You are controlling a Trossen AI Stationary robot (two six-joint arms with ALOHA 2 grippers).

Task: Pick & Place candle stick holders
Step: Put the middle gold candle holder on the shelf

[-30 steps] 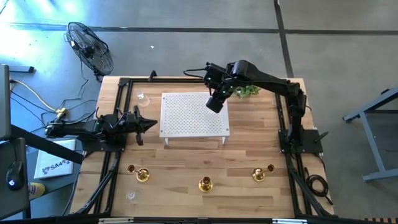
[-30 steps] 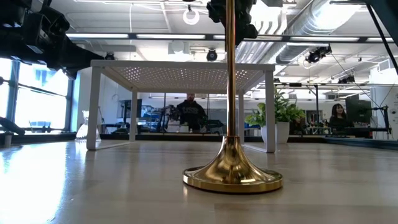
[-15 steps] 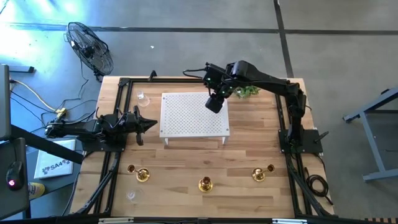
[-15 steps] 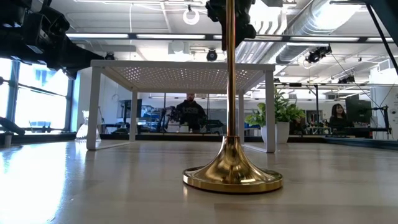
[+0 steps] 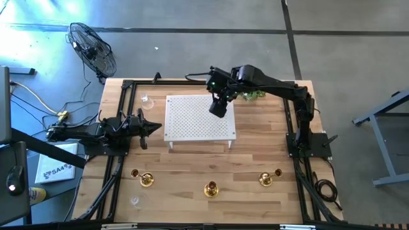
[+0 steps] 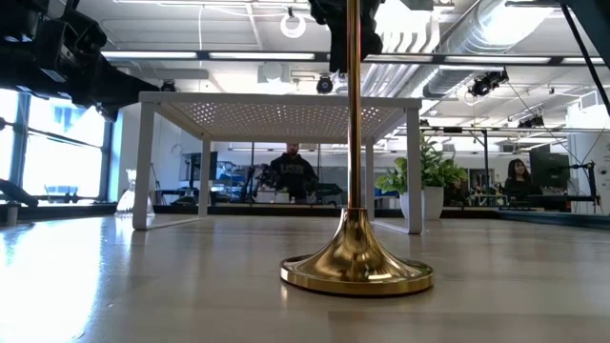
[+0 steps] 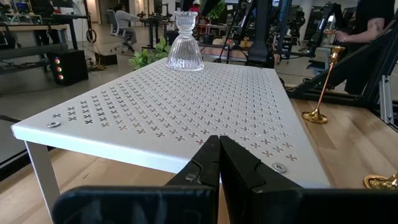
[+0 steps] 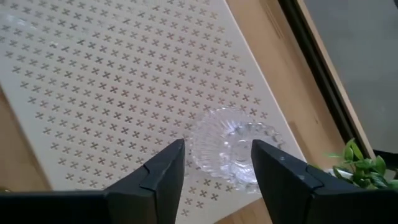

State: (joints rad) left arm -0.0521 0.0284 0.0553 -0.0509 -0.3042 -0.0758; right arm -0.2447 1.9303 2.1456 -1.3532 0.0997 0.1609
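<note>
R gripper (image 8: 214,165) hangs over the far right corner of the white stand (image 5: 192,124), fingers spread apart w/ nothing between them. The glass holder (image 8: 233,146) stands upright on the stand just below that gap, free of both fingers. L gripper (image 7: 219,163) waits at the table's left side, fingers pressed together, empty, aimed at the stand.

Risks:
- Glass holder sits near the stand's corner edge. If the R fingers swing sideways while low, 1 could clip it and push it off toward the plant (image 5: 255,94).
- Its glass is ribbed and the top narrow, so probably tippy; a nudge at the neck could topple it.
- Later picks: brass holders have tall thin stems, likely to tilt if gripped off-centre.

Other holders: 3 brass ones along the near edge, left (image 5: 146,179), middle (image 5: 211,189), right (image 5: 267,179); 1 clear one at far left (image 5: 147,101), another near left (image 5: 135,200).

Hard to tell:
- High view: R arm covers the placed holder.
- Low view: the middle brass stem hides the R gripper; its top is cut off.
- Clear pieces on wood are faint; shape unclear.
</note>
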